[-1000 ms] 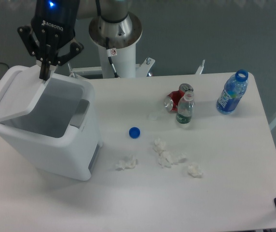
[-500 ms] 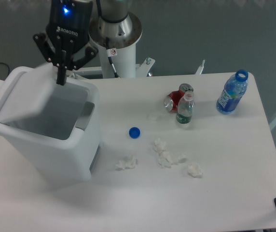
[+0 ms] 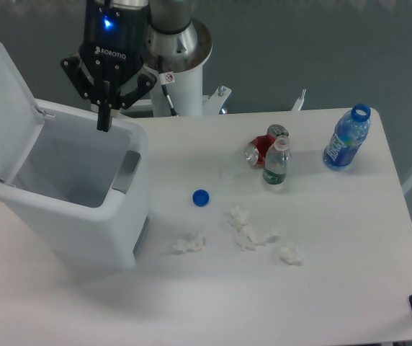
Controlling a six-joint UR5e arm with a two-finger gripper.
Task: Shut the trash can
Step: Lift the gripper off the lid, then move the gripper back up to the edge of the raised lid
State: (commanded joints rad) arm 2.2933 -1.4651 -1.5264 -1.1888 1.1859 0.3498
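The trash can (image 3: pixel 83 223) is a large white bin at the table's left, and its inside shows from above. Its flat white lid (image 3: pixel 4 108) stands raised at the bin's far left side, so the can is open. My gripper (image 3: pixel 104 124) hangs over the bin's back right rim with its black fingers pressed together, pointing down. It is shut on nothing and clear of the lid.
The robot's base column (image 3: pixel 173 50) stands behind the bin. A blue cap (image 3: pixel 201 197) and several crumpled tissues (image 3: pixel 249 234) lie mid-table. A crushed red can (image 3: pixel 258 151), a small bottle (image 3: pixel 276 162) and a blue bottle (image 3: pixel 346 138) stand to the right.
The lid, partly lowered under the fingertips a second ago, has swung up and stands open. My gripper has moved right, off the lid.
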